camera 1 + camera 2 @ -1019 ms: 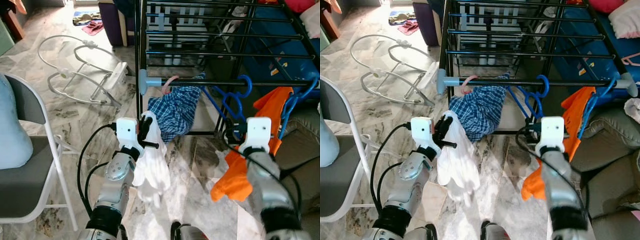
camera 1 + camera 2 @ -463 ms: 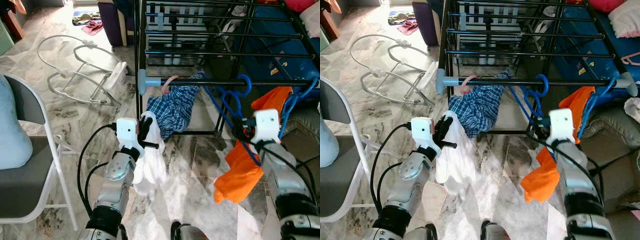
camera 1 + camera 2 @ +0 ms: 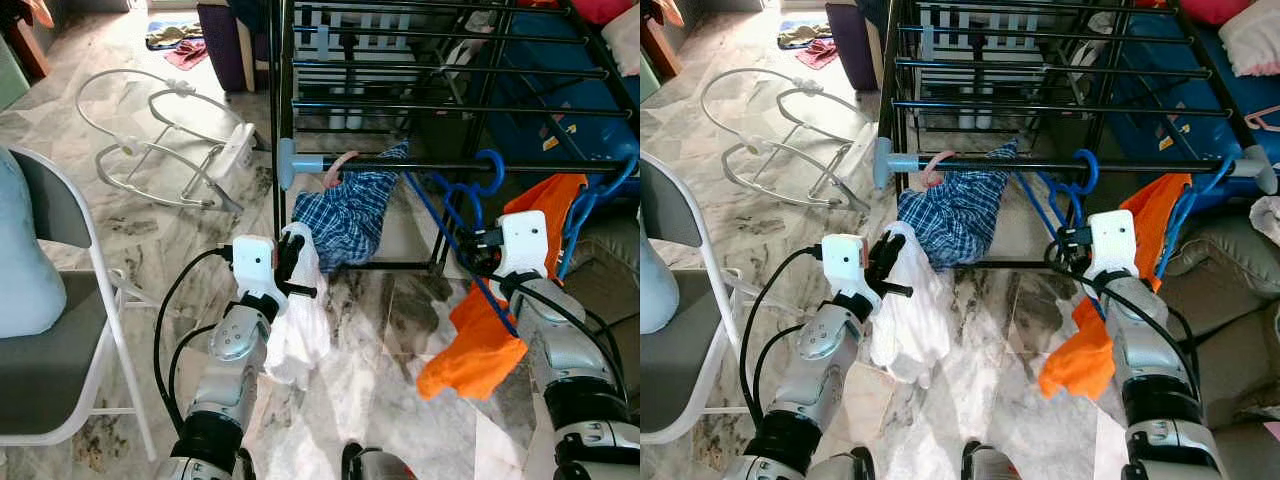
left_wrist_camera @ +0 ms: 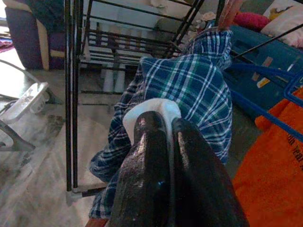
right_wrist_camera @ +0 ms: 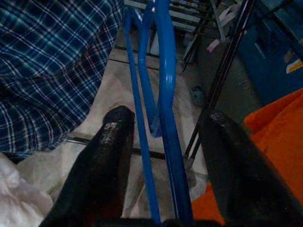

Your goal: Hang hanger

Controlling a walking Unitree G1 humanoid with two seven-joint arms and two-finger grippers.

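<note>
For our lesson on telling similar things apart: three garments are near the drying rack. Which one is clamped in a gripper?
The white cloth, pinched by the shut left gripper. The blue checked shirt and orange garment hang from the black rail instead.

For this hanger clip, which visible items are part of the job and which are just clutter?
Job:
- blue hanger, hooked on the rack rail
- right gripper, open around it
- left gripper, shut on the white cloth

Clutter:
- plaid shirt
- orange garment
- folding chair
- baby bouncer
</note>
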